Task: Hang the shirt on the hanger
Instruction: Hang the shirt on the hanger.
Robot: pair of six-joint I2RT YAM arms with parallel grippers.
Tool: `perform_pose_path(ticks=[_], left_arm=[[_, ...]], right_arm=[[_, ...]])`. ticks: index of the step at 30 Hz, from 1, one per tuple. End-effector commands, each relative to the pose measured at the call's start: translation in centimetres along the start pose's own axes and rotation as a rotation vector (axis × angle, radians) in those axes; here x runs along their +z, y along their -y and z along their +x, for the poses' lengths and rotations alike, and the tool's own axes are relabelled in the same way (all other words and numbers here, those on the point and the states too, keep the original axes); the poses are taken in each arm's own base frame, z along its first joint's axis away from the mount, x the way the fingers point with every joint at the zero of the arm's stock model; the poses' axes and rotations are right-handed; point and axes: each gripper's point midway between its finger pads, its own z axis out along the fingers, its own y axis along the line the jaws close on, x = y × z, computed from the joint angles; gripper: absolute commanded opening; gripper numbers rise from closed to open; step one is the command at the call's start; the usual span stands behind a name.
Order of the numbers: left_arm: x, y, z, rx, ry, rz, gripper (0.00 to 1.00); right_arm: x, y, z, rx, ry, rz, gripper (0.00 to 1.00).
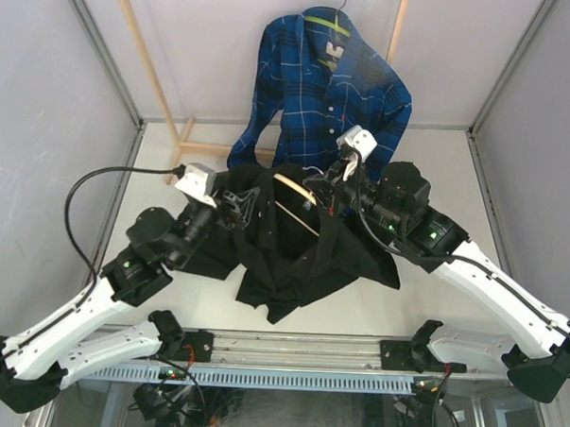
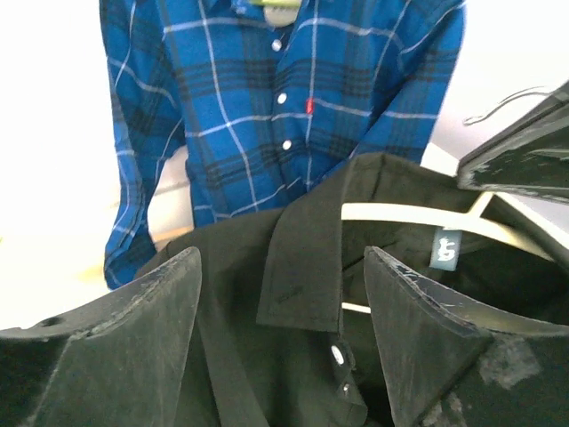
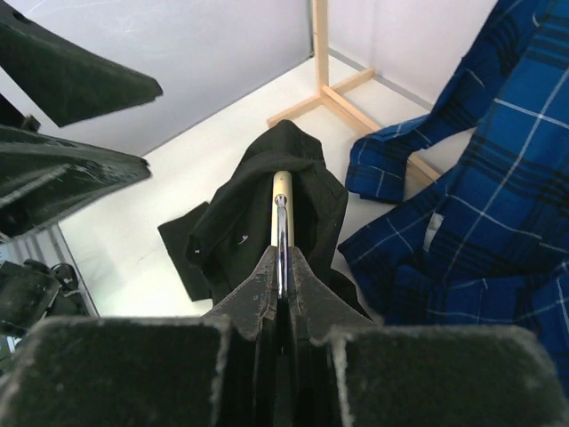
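"Where is the shirt (image 1: 292,261)?"

"We see it just in front of the blue plaid shirt (image 1: 319,83). It is all bunched up, and its lower part lies on the worktop (image 1: 439,149)."

"And the hanger (image 1: 295,197)?"

"It is tucked inside the neck of the shirt, in front of the blue plaid shirt too. One pale arm peeks out. Black cloth hangs over the far end."

"What do our right fingers (image 3: 267,285) do?"

"They are squeezed tight on the silver hook (image 3: 282,236) of the hanger."

"And our left fingers (image 2: 151,338)?"

"They stand wide apart and pinch nothing. The collar (image 2: 298,258) of the shirt sits right between them. We cannot tell if the cloth touches them."
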Motion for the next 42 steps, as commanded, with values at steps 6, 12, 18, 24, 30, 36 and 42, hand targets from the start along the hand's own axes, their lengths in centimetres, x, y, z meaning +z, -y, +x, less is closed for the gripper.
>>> perform_pose_path(ticks=[6, 12, 18, 24, 30, 36, 42], left_arm=[[3.1, 0.2, 2.7, -0.028, -0.096, -0.088, 0.81], [4.3, 0.9, 4.6, 0.019, -0.153, -0.099, 0.69], [4.3, 1.1, 5.1, 0.064, -0.189, -0.109, 0.22], [3.9, 1.1, 4.2, 0.059, -0.212, -0.122, 0.0], [3.3, 3.0, 4.0, 0.02, -0.227, -0.065, 0.01], [1.9, 6.0, 6.1, -0.013, -0.28, 0.015, 0.0], [0.6, 8.3, 7.9, -0.027, -0.318, 0.08, 0.0]], right_arm=[[-0.5, 1.0, -2.9, 0.041, 0.096, 0.074, 0.0], [-0.5, 0.7, -2.9, 0.039, 0.096, 0.061, 0.0], [-0.5, 1.4, -2.8, 0.029, 0.096, 0.093, 0.0], [0.0, 2.0, -2.7, 0.03, 0.098, 0.117, 0.0], [0.7, 2.5, -2.5, 0.038, 0.097, 0.135, 0.0], [1.1, 3.5, -2.1, 0.048, 0.088, 0.172, 0.0], [1.3, 4.0, -1.9, 0.057, 0.084, 0.181, 0.0]])
